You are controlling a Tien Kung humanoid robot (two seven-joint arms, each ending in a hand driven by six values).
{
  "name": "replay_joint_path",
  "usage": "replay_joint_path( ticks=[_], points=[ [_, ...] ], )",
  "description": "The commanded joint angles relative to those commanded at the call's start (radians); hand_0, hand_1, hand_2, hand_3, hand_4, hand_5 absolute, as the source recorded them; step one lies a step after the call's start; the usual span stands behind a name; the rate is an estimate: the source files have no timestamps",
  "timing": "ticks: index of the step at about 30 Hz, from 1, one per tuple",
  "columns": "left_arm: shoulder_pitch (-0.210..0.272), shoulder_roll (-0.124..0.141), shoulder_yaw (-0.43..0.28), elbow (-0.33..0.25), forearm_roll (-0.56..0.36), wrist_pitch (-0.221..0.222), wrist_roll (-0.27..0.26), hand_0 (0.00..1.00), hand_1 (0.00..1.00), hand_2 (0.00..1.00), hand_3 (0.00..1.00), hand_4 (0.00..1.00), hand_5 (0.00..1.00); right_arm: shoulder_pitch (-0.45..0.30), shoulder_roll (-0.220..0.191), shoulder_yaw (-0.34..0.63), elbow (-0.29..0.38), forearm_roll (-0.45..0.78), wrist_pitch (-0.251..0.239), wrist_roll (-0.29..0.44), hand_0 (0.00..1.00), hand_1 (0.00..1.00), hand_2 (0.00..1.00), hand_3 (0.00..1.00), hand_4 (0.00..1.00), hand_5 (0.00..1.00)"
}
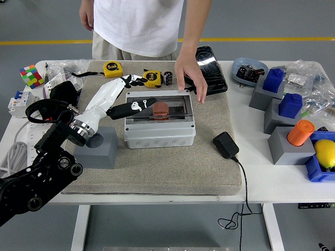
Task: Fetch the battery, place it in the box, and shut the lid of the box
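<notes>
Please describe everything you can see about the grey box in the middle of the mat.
The grey box is a rectangular case that looks like plastic, with round knock-out marks along its front wall. It sits flat on the beige mat. Its transparent lid lies closed over the top, and an orange battery shows through it inside. The left robot hand is at the box's left top edge, thumb over the lid. A person's hand is at the far right corner; contact is unclear.
</notes>
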Motion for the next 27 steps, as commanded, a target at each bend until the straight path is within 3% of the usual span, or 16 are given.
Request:
replay_joint_path(
  ticks=[19,27],
  points=[
    [0.111,-0.019,-0.342,0.003,0.031,-0.031,0.015,0.672,0.737,0.725,0.745,0.998,0.875,0.016,-0.006,0.011,-0.007,0.000,-0.005,-0.004,0.626,0.647,0.644,0.555,0.956,0.500],
    [0.151,-0.020,-0.425,-0.010,0.034,-0.037,0.012,0.673,0.737,0.723,0.745,0.998,0.871,0.020,-0.006,0.001,-0.012,0.006,-0.006,-0.003,0.626,0.647,0.644,0.555,0.956,0.500]
  ],
)
